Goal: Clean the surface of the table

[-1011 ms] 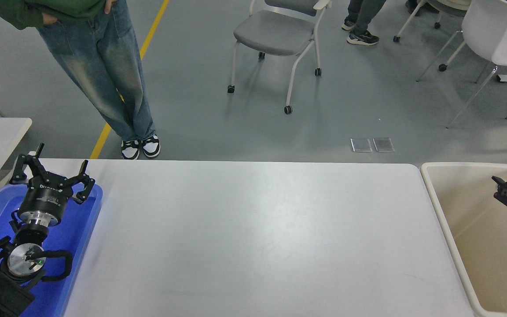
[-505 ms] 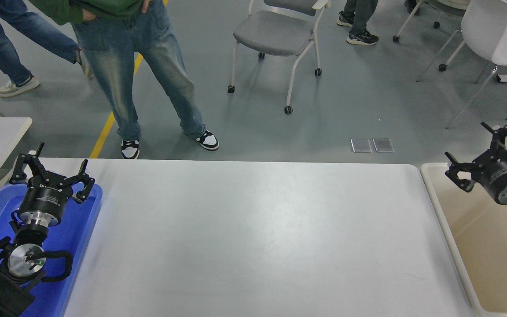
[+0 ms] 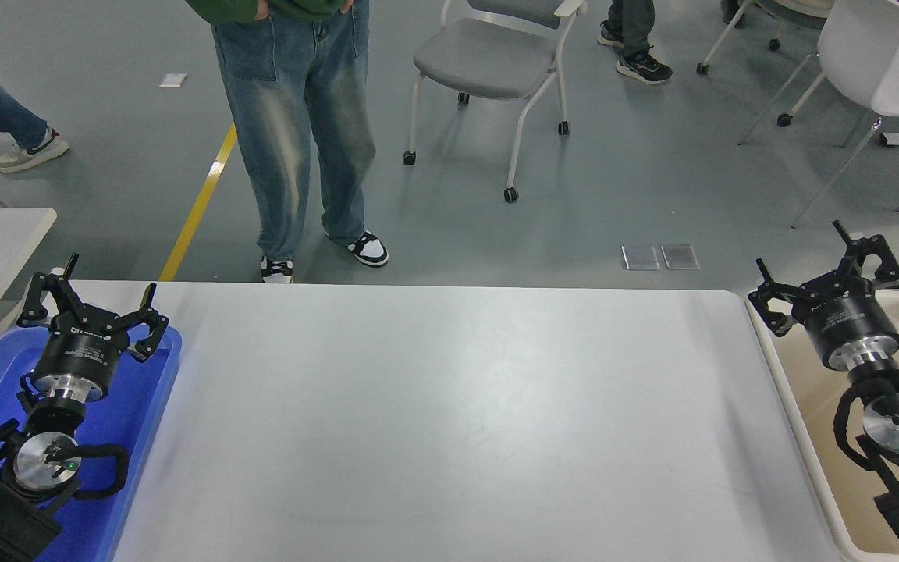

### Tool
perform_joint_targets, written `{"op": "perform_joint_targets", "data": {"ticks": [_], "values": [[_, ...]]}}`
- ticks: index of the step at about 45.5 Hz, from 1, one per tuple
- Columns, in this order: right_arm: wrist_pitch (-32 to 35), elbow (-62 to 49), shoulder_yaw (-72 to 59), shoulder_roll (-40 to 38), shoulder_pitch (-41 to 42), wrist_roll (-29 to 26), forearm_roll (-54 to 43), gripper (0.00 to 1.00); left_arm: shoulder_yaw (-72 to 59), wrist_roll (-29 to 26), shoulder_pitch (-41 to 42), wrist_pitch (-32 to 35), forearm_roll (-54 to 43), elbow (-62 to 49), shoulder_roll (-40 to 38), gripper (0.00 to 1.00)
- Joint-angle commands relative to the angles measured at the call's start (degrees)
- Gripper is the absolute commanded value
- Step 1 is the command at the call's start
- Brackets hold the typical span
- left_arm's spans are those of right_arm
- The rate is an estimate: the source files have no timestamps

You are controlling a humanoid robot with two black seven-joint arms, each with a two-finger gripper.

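Plainly, the table surface [image 3: 449, 421] lay broad, white and smooth across the middle of the view, faintly glossy. The left gripper [image 3: 90, 300] hung over the blue tray [image 3: 145, 406] at the table's left end, jaws spread wide. The right gripper [image 3: 828, 269] hovered above the beige bin [image 3: 789, 390] at the right end, jaws likewise wide.

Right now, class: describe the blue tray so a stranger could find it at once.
Start at the table surface. At its left end lies the blue tray, under the left end effector. Unlike the beige bin at the right end, it is shallow and bright blue.
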Motion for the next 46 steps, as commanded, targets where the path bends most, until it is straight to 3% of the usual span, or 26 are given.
{"op": "perform_joint_targets", "data": {"ticks": [1,11,46], "values": [[-0.5,-5.6,0.2,1.2,0.6,3.1,-4.1,1.00,0.0,0.0,0.0,0.0,0.0,0.0,-0.1,1.00],[-0.4,-5.5,0.0,1.8,0.3,4.9,-8.2,1.00,0.0,0.0,0.0,0.0,0.0,0.0,0.0,1.00],[-0.3,-2.2,-0.3,2.5,-0.3,4.8,-8.5,1.00,0.0,0.0,0.0,0.0,0.0,0.0,-0.1,1.00]]}}
